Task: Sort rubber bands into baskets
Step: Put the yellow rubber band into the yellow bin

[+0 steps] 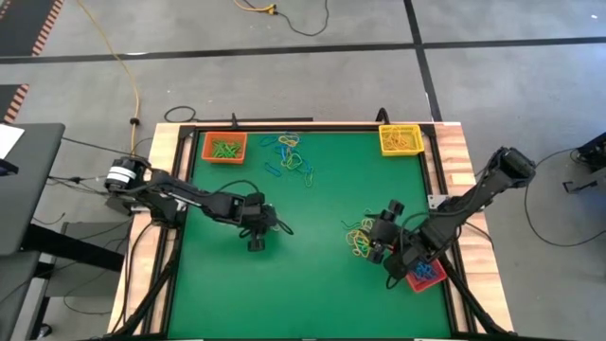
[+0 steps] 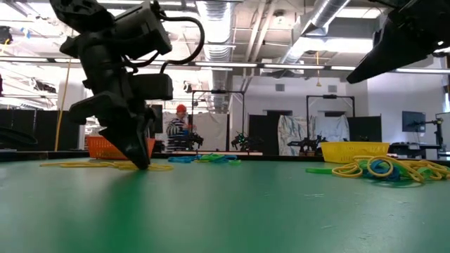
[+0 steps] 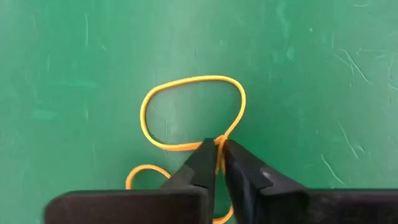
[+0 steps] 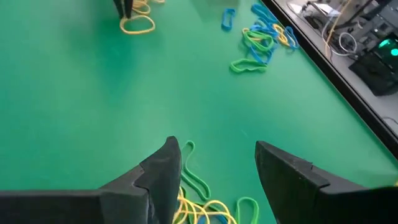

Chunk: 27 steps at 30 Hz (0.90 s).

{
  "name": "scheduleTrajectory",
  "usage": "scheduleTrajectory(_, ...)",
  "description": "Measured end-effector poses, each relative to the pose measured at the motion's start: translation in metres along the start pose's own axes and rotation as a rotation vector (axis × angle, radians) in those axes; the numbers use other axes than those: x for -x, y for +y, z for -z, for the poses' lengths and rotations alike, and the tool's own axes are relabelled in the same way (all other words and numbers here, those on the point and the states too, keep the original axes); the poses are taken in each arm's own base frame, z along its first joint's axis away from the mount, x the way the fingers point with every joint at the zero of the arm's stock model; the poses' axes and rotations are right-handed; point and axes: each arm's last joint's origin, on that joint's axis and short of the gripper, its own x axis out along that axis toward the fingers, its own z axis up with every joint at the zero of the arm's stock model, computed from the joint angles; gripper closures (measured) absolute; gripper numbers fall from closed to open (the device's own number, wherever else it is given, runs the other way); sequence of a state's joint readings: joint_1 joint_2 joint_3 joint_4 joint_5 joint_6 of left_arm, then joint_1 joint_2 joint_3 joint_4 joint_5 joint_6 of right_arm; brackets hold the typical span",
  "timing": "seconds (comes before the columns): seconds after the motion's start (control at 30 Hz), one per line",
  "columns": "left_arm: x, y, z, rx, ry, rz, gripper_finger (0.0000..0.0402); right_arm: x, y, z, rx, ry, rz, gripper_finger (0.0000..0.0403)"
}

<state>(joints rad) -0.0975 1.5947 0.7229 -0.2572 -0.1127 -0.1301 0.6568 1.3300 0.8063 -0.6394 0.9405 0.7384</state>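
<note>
Green felt covers the tabletop [image 1: 312,284]. Left of its middle, the left claw [image 3: 219,155] is pinched tight on a yellow rubber band [image 3: 186,112] lying flat on the felt. An orange basket [image 1: 225,148] sits in the far left corner, a yellow basket [image 1: 401,139] in the far right (loose bands [image 1: 289,156] lie between them). By the right edge, the right claw [image 4: 214,171] hangs wide apart over a tangle of bands [image 1: 360,239], beside the red basket [image 1: 426,275].
</note>
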Motion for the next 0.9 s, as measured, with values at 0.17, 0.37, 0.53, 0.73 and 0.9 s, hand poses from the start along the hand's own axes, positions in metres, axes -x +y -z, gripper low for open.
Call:
scheduleTrajectory(0.17, 0.005, -0.001, -0.015, -0.036, -0.037, 0.004, 0.0401, -0.013, 0.003, 0.000, -0.008, -0.039, -0.044, 0.0168)
scheduleTrajectory(0.37, 0.022, -0.003, -0.047, -0.095, -0.122, 0.009, 0.0401, -0.033, 0.006, 0.001, 0.015, -0.137, -0.176, 0.0168)
scheduleTrajectory(0.53, 0.040, -0.006, -0.074, -0.148, -0.210, 0.024, 0.0401, -0.046, 0.001, 0.000, 0.023, -0.265, -0.236, 0.0168)
scheduleTrajectory(0.73, 0.058, -0.008, -0.098, -0.192, -0.299, 0.040, 0.0402, -0.064, -0.003, -0.006, 0.039, -0.337, -0.303, 0.0168)
scheduleTrajectory(0.9, 0.067, -0.009, -0.107, -0.206, -0.338, 0.066, 0.0401, -0.090, 0.004, -0.006, 0.070, -0.387, -0.335, 0.0168)
